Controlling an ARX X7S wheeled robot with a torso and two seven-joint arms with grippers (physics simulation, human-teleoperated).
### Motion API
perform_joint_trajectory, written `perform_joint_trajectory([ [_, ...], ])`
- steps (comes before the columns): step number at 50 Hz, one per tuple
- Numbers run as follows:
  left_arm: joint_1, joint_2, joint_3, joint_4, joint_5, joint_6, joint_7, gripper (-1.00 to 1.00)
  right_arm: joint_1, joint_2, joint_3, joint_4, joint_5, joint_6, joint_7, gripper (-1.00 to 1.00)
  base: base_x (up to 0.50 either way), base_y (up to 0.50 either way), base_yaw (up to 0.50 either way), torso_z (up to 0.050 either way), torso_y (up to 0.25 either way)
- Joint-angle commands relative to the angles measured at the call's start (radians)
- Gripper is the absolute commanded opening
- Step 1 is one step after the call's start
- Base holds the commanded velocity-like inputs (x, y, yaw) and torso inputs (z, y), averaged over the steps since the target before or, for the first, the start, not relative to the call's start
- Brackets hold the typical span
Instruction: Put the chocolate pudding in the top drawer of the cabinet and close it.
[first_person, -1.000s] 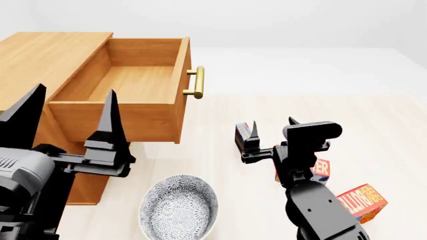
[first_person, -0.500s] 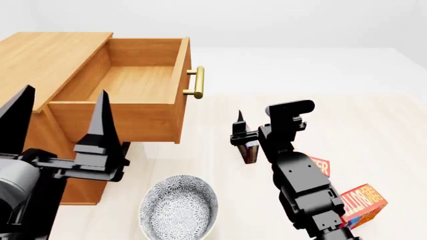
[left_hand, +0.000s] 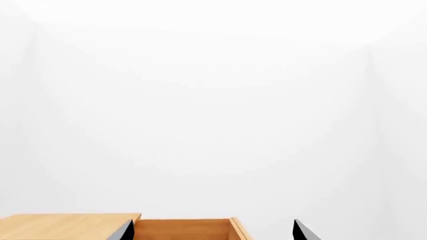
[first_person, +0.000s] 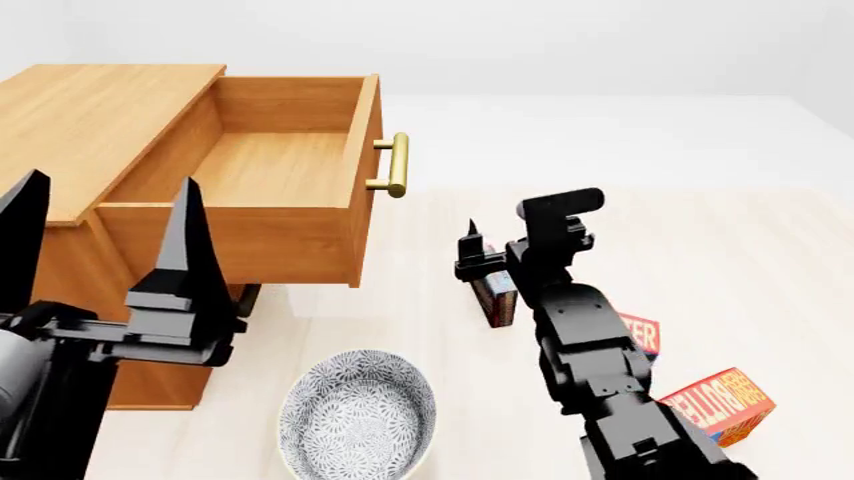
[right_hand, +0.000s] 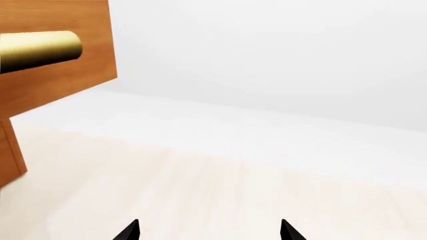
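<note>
Chocolate pudding (first_person: 499, 291) stands on its thin edge on the pale bench (first_person: 774, 250), just behind the right gripper (first_person: 483, 262), whose jaws are spread beside the box, probably to close on its narrow sides. Left gripper (first_person: 100, 240) hovers with jaws wide apart in front of the cabinet (first_person: 80, 120), holding nothing. Top drawer (first_person: 287, 165) is pulled out and bare inside, so there is free room above its rim to lower the box, and its brass handle (first_person: 395, 165) is near the pudding.

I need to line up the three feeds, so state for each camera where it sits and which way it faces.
Head: high on the robot, looking down at the cabinet, its open top drawer, both arms.
Left wrist: faces the white wall over the cabinet top; left pincer tips show.
Right wrist: faces floor and wall; right pincer tips show.
Shared by head and right wrist only: the drawer's brass handle.
</note>
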Motion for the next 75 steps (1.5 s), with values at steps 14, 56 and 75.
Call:
perform_joint_trajectory([
  [14, 0.031, 0.009, 0.007, -0.018, 0.019, 0.044, 0.02, 1.0, 0.056, -0.032, 0.167, 0.113, -0.177, 0.021, -0.054, 1.0, 0.0, 0.0, 0.0, 0.0, 0.0],
  [56, 0.083, 0.013, -0.015, -0.024, 0.027, 0.123, 0.044, 1.0, 0.059, -0.032, 0.17, 0.113, -0.207, 0.047, -0.052, 1.0, 0.0, 0.0, 0.0, 0.0, -0.081],
  [75, 0.081, 0.01, 0.001, -0.029, 0.033, 0.121, 0.044, 1.0, 0.067, -0.033, 0.138, 0.113, -0.18, 0.054, -0.04, 1.0, 0.0, 0.0, 0.0, 0.0, -0.127],
])
